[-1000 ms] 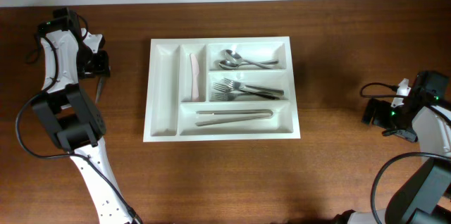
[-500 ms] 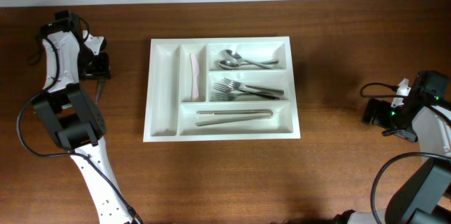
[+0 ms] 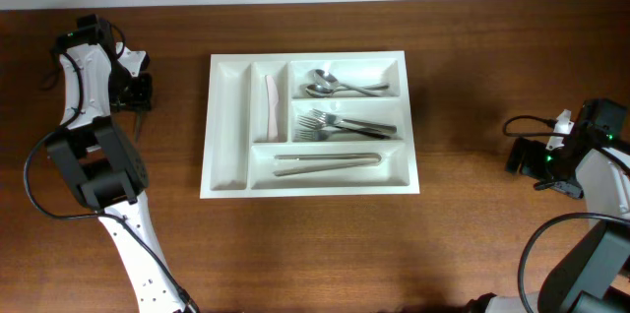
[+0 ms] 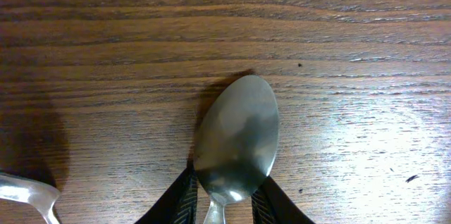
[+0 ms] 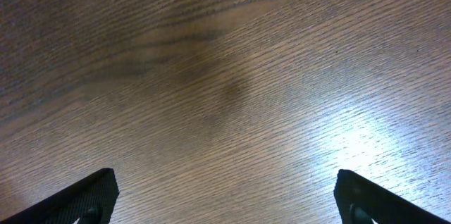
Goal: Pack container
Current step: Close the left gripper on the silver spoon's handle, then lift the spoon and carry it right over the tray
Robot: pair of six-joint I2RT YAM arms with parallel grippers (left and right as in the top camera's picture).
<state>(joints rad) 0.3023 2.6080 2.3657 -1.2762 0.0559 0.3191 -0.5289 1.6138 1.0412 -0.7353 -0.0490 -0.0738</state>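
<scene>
The container (image 3: 226,126) lies in the middle of the table (image 3: 472,77), well apart from both arms: the left gripper (image 4: 224,185) beside it is closing around a spoon's neck, and the right gripper (image 5: 225,185) hangs with jaws wide apart.

place: robot lab bench | cue: 2 arms (image 3: 94,156) — wood table (image 3: 315,244)

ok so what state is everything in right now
container: leftmost compartment empty, other four filled
spoon: outside the container, over the table
left hand: straddling the spoon's neck, grip unclear
right hand: open, empty, over the table
</scene>
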